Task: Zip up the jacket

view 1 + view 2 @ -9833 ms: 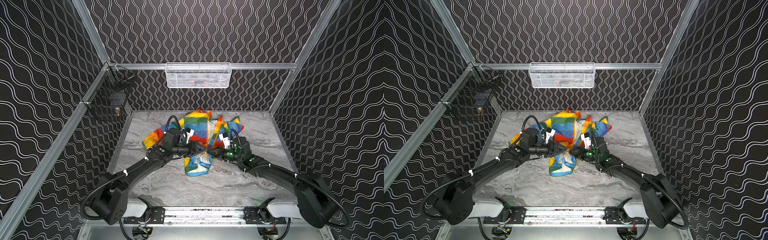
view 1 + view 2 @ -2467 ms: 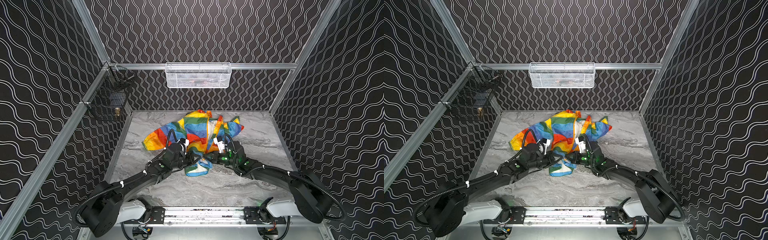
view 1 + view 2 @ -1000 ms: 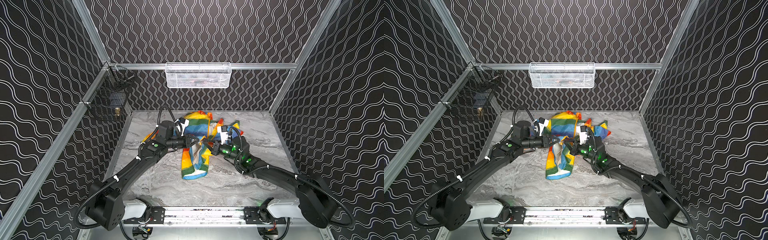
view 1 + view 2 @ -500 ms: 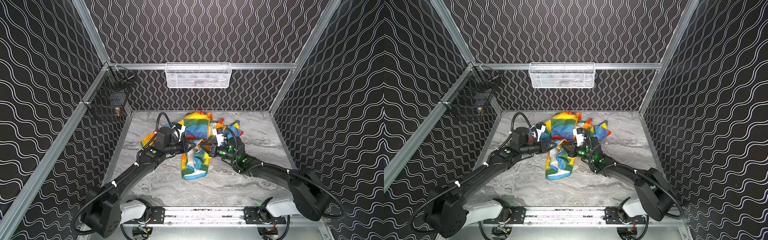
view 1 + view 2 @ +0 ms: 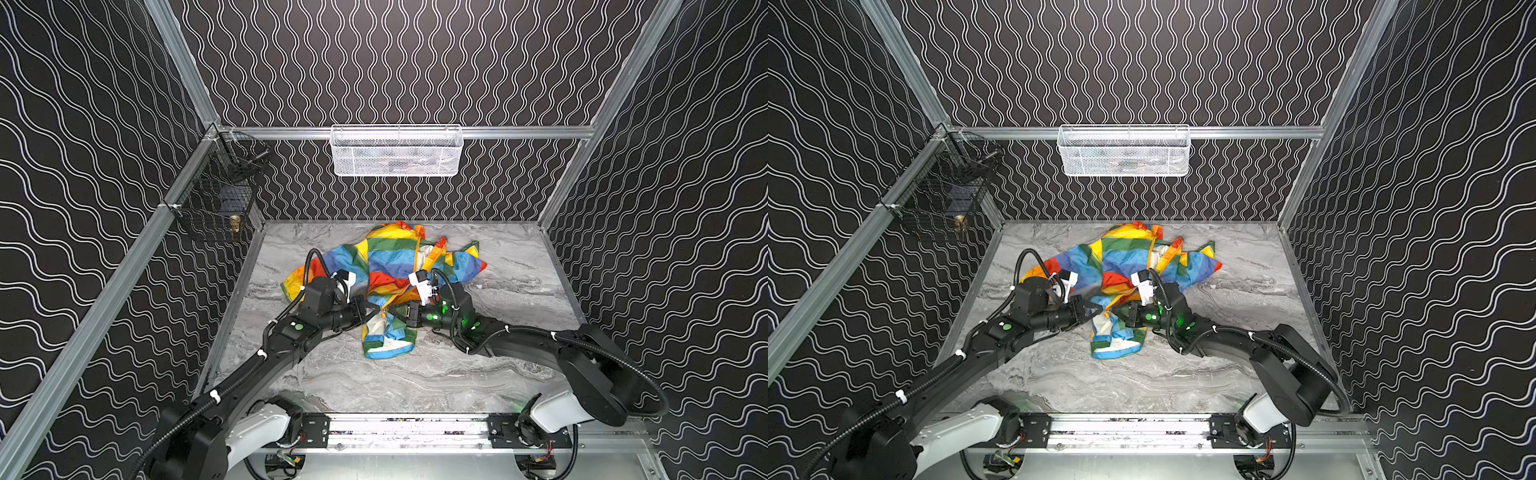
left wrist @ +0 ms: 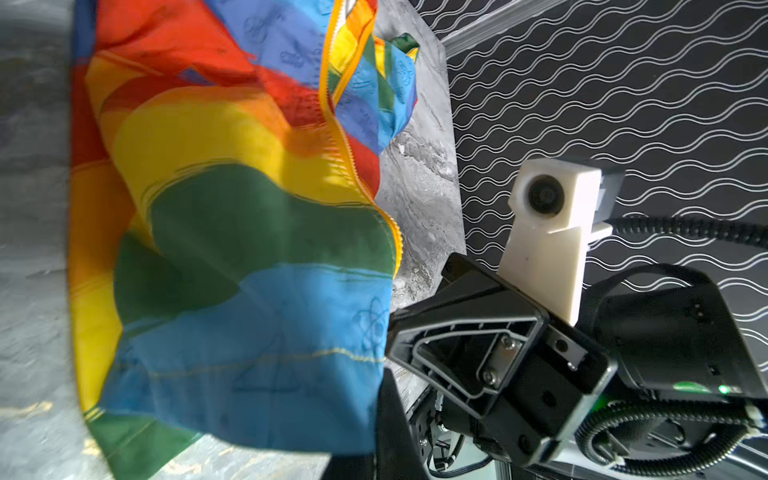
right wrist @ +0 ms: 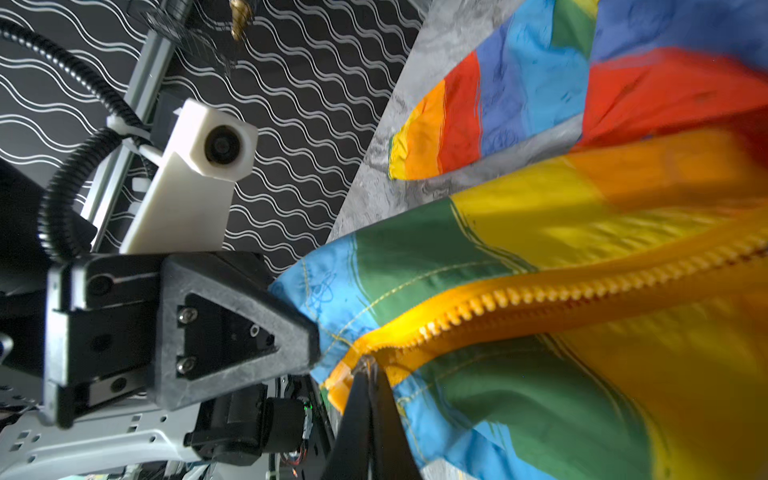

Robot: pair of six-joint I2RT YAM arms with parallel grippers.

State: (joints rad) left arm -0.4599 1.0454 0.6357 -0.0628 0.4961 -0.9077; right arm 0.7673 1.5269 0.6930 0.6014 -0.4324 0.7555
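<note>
The rainbow-striped jacket [image 5: 395, 257] [image 5: 1121, 257] lies crumpled at the middle back of the marble table, its lower front lifted between my two arms. My left gripper [image 5: 376, 309] [image 5: 1100, 309] is shut on the blue hem by the front edge [image 6: 291, 353]. My right gripper [image 5: 392, 311] [image 5: 1111, 311] faces it almost tip to tip. In the right wrist view the right gripper [image 7: 368, 370] is shut on the bottom end of the orange zipper [image 7: 540, 295], whose two rows of teeth lie apart. The hem below hangs down to the table and shows white lining [image 5: 384, 343].
A white wire basket [image 5: 397, 151] hangs on the back wall, and a black wire basket [image 5: 216, 203] on the left wall rail. Grey marble table [image 5: 415, 382] stretches in front of the jacket to the metal rail [image 5: 407, 428] that carries both arm bases.
Both grippers have moved to the left, and the left one has shut on the jacket's lower front. Their tips are still close together, and the hem now rests lower on the table.
</note>
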